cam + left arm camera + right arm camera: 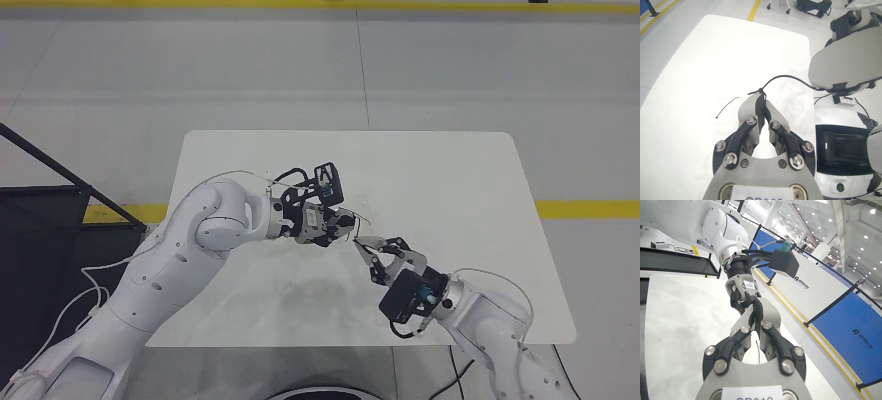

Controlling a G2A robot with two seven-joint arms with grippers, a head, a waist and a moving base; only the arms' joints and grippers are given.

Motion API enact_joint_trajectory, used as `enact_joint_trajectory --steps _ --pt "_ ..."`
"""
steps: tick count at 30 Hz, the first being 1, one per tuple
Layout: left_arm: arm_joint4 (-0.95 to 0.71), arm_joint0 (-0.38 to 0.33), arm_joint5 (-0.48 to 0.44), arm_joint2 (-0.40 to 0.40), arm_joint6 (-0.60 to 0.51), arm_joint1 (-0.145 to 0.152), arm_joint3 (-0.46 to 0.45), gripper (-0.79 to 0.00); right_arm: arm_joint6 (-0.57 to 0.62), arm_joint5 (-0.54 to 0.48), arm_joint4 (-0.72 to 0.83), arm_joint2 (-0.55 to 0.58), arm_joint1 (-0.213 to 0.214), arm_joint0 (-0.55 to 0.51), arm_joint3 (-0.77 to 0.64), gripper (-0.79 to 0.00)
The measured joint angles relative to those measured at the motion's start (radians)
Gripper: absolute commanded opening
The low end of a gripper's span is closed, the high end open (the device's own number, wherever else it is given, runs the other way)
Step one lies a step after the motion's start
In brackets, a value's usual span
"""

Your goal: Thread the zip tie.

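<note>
Two grippers meet above the middle of the white table, a little toward its robot-side edge. The left gripper has its fingers pressed together on one end of the black zip tie. The tie's small head sits just past the fingertips, with a short end sticking out to one side. From there the strap rises in a free arc, off the table, and runs in between the right gripper's grey fingers. The right gripper points its tips at the left one, nearly touching it. Its pads are closed with a thin dark strand between them. A loose tie lies flat and slightly curved on the table below the grippers.
</note>
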Motion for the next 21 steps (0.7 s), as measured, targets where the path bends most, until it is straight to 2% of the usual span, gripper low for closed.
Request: enact_joint_trajectory --steps 6,13,21 --pt "0.000 0.000 0.000 0.000 0.000 0.000 0.000 -0.785 0.041 -0.026 0.003 -0.011 0.000 0.016 0.000 -0.785" --pt "0.000 0.000 0.000 0.000 0.000 0.000 0.000 -0.785 0.035 -0.074 -0.015 -0.012 0.004 0.022 -0.003 -0.785" --pt "0.017 0.013 0.015 -0.001 0.016 0.001 -0.012 -0.785 0.057 -0.059 -0.015 -0.006 0.006 0.016 -0.003 -0.785"
